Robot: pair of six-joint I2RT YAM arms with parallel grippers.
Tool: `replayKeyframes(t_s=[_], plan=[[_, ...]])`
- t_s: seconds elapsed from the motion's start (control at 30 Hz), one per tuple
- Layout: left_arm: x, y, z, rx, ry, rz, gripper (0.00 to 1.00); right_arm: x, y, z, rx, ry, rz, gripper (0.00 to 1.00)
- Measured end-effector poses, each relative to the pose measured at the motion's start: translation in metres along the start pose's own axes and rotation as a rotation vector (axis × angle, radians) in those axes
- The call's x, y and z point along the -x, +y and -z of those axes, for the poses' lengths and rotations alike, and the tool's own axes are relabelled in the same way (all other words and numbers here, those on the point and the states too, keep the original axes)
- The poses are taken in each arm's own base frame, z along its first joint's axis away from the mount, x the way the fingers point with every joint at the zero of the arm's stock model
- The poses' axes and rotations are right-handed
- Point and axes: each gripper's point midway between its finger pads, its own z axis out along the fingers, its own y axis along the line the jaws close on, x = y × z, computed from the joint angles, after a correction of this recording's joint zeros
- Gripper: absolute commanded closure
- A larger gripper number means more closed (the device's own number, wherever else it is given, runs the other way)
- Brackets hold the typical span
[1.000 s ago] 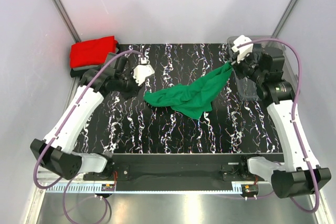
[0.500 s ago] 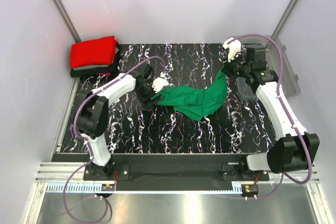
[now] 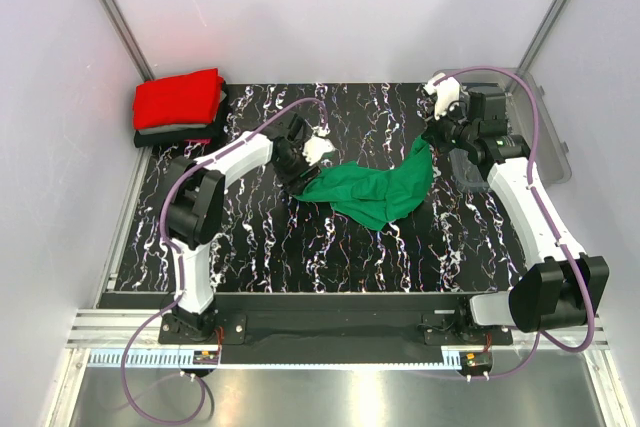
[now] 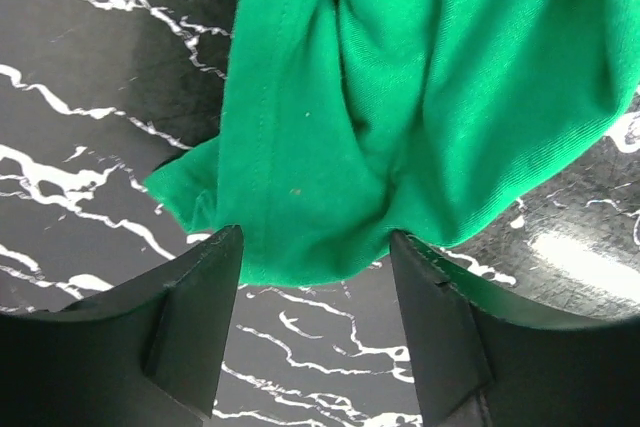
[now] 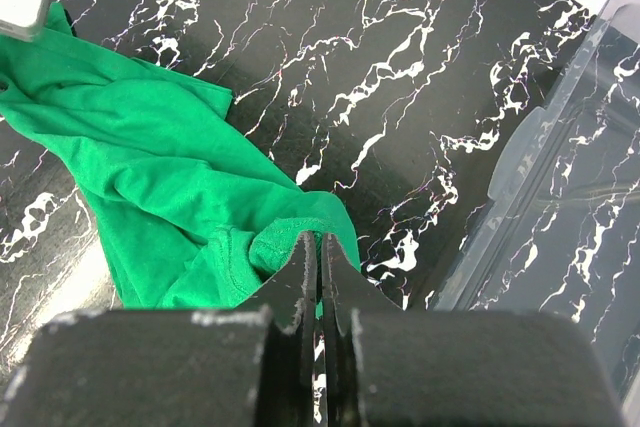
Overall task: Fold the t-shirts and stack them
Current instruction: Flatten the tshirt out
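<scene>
- Shows a green t-shirt [image 3: 375, 187] lying crumpled near the middle of a black, white-veined table [image 3: 250, 247].
- Shows the left gripper [image 3: 312, 152] low at the shirt's left edge, fingers [image 4: 190, 297] apart, the green hem just ahead of them, nothing held.
- Shows the right gripper [image 3: 437, 137] at the shirt's far right corner, fingers pressed together and clamped on a fold of green cloth, that corner lifted off the table.
- Shows a folded red t-shirt [image 3: 178, 97] resting on folded dark shirts [image 3: 175, 135] at the table's far left corner.
- Shows a clear bin [image 3: 545, 142] beside the right arm, at the table's right edge.
</scene>
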Motion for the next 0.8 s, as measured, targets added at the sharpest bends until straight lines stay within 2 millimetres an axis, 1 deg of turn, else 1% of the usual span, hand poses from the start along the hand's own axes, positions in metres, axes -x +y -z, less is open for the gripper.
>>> replayKeyframes(t_s=[0.27, 0.4, 0.47, 0.53, 0.57, 0.6, 0.8], plan=[[0.000, -0.007, -0.001, -0.030, -0.001, 0.002, 0.51, -0.002, 0.000, -0.002, 0.002, 0.005, 0.000, 1.00], [-0.007, -0.014, -0.002, -0.066, 0.024, 0.010, 0.48, -0.004, 0.000, -0.004, 0.004, 0.012, -0.003, 1.00], [-0.009, -0.019, -0.003, -0.092, 0.035, 0.012, 0.50, -0.004, -0.001, -0.005, 0.004, 0.013, -0.003, 1.00], [-0.012, -0.023, -0.004, -0.119, 0.046, 0.010, 0.73, -0.003, -0.001, -0.005, 0.003, 0.010, -0.002, 1.00], [-0.014, -0.026, -0.004, -0.132, 0.053, 0.012, 0.82, -0.003, -0.002, -0.006, 0.002, 0.008, -0.001, 1.00], [-0.016, -0.028, -0.004, -0.141, 0.060, 0.013, 1.00, -0.003, -0.002, -0.007, 0.001, 0.006, 0.000, 1.00], [-0.020, -0.035, 0.000, -0.185, 0.083, 0.014, 1.00, -0.001, -0.004, -0.011, -0.001, -0.002, 0.003, 1.00]])
